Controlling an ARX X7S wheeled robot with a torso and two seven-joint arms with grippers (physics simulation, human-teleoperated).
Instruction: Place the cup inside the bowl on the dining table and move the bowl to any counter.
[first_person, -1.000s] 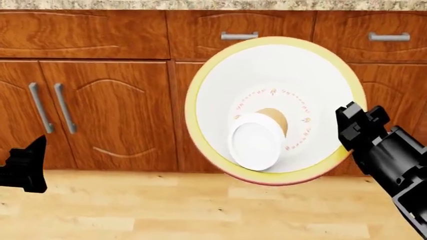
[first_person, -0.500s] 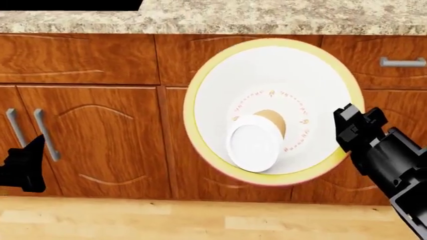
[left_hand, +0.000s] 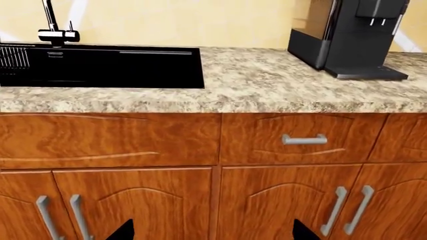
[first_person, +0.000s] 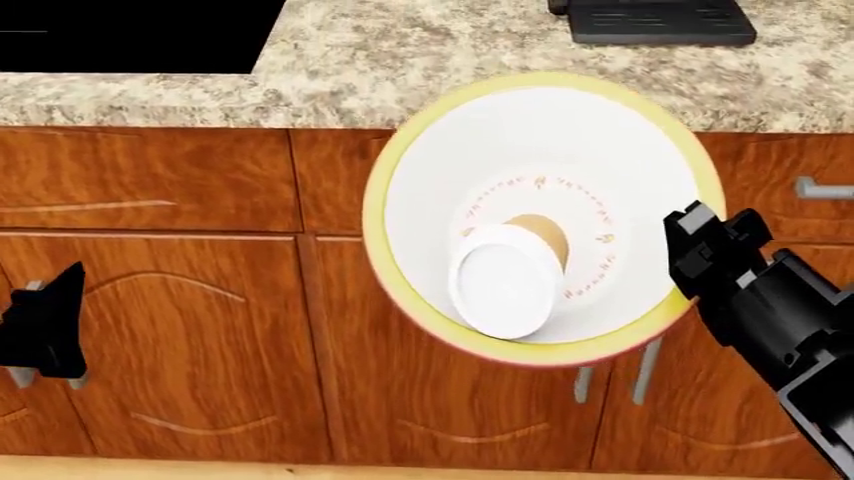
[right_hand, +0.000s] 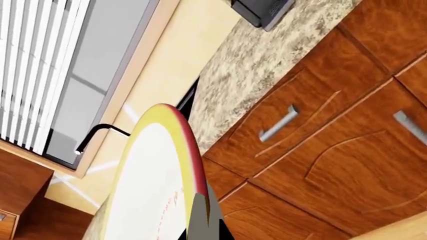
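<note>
In front of the brown speckled granite surface (first_person: 441, 60) with wooden cupboard doors, the right black pincer (first_person: 697, 250) grips the rim of the wide white bowl with a yellow-green edge (first_person: 601, 150), tipped up with the small white-lidded tan cup (first_person: 505, 282) inside, while the left pincer (left_hand: 210, 231) hangs wide and empty.

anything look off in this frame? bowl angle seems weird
Yes. The bowl is tipped steeply, its white inside facing the head camera, held at its rim by the right pincer in front of the cabinets, not yet over the counter. The cup lies on its side inside, against the lower wall. Nothing has spilled.
</note>
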